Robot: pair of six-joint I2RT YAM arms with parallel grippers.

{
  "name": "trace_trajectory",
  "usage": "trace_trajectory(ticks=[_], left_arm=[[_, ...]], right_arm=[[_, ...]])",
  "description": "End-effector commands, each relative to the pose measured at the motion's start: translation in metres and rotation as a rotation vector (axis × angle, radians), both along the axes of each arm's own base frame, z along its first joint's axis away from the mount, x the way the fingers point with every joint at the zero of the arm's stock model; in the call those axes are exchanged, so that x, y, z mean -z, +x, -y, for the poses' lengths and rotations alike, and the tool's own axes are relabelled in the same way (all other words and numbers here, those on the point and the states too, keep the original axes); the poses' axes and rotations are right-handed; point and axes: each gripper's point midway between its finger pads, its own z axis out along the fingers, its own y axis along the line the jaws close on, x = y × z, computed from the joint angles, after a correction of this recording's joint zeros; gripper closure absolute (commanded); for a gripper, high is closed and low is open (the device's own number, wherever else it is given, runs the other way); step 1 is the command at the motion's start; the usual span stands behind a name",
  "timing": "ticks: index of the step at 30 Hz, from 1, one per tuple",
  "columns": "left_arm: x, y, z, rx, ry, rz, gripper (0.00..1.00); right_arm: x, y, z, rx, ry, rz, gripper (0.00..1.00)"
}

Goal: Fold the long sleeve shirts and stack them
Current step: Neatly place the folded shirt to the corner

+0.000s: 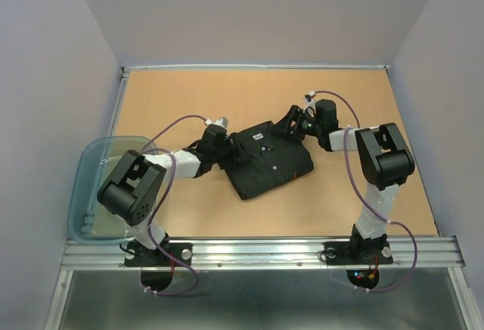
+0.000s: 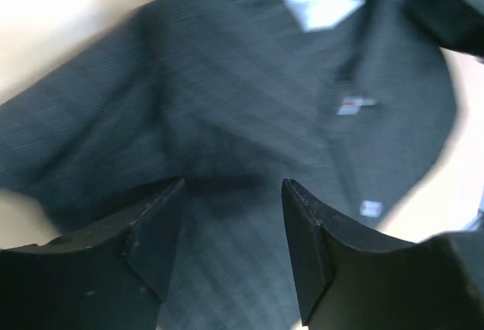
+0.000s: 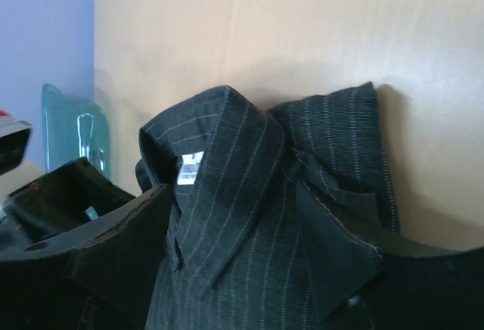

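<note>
The black pinstriped long sleeve shirt (image 1: 268, 163) lies folded in a compact bundle in the middle of the table. My left gripper (image 1: 231, 148) is moving at the shirt's left edge. In the left wrist view the gripper (image 2: 231, 220) is open, and the dark fabric (image 2: 227, 103) fills the space under and between the jaws. My right gripper (image 1: 296, 127) is at the shirt's far right corner, by the collar. In the right wrist view the gripper (image 3: 249, 262) is open wide, with the collar (image 3: 227, 171) and its white neck label (image 3: 189, 169) between the jaws.
A translucent blue-grey plastic tub (image 1: 98, 186) stands at the table's left edge beside the left arm, and it also shows in the right wrist view (image 3: 72, 133). Bare wooden table (image 1: 227, 95) lies beyond the shirt. Walls enclose the left, far and right sides.
</note>
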Motion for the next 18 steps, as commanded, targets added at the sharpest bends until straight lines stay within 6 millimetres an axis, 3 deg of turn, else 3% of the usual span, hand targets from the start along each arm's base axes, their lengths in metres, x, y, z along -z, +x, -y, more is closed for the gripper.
trace_trajectory(ticks=[1,5,8,10,13,14,16,18], left_arm=[[0.035,-0.005,-0.027,-0.090,-0.036,-0.078,0.37],[0.044,-0.017,-0.031,-0.073,-0.039,-0.105,0.37],[0.026,-0.016,-0.034,-0.070,-0.041,-0.061,0.35],[0.012,-0.015,-0.037,-0.067,-0.031,-0.024,0.32],[-0.019,-0.018,-0.036,-0.057,-0.024,0.040,0.25],[-0.033,-0.018,-0.038,-0.068,-0.023,0.066,0.23],[-0.042,-0.028,-0.028,-0.043,-0.035,0.071,0.22],[-0.038,-0.040,-0.024,-0.035,-0.051,0.036,0.22]], right_arm=[[0.001,0.010,0.010,0.025,0.019,0.093,0.28],[0.001,0.009,0.020,0.036,0.012,0.104,0.28],[-0.034,0.000,0.021,0.026,0.026,0.178,0.28],[-0.064,-0.013,0.023,0.022,0.040,0.243,0.28],[-0.079,-0.039,0.022,0.008,0.068,0.242,0.27],[-0.093,-0.049,0.021,-0.010,0.087,0.265,0.27],[-0.083,-0.073,0.015,-0.037,0.098,0.223,0.27],[-0.083,-0.089,0.013,-0.043,0.110,0.211,0.27]])
